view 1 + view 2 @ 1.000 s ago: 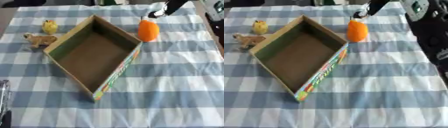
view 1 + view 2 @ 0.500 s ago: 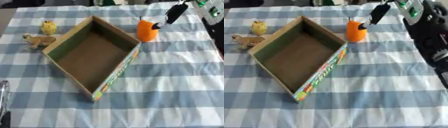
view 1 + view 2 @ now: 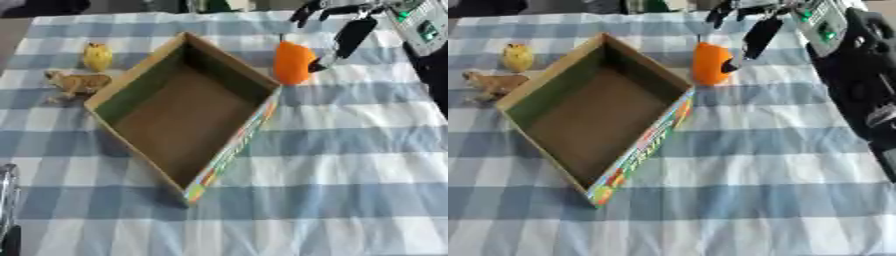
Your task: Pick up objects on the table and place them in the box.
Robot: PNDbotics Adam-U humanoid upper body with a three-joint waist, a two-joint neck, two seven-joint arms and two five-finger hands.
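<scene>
At the near left edge of my view, a dark and silver part of the left arm [image 3: 7,210] pokes in, cut off by the frame; I cannot tell whether that is the left robot hand or how its fingers stand. Beyond it, well to the left of and nearer than the right robot hand, the open cardboard box [image 3: 229,155] lies askew on the checked tabletop [image 3: 350,165], its inside bare brown. Left of the box, far from the working hand, sit a small tan animal figure [image 3: 77,82] and, just behind it, a small yellow object [image 3: 97,56] whose form I cannot make out.

The orange object [image 3: 292,63] stands just outside the box's far right corner. My right robot hand [image 3: 348,37] has come down from the far right since a second ago: then it hung above and behind the orange piece, now its fingers reach along the object's right side, one dark fingertip at or very near its surface. The fingers look straight and spread, closed on nothing. I cannot tell whether there is true contact. The right forearm [image 3: 850,45] fills the right edge, cut off at the frame.
</scene>
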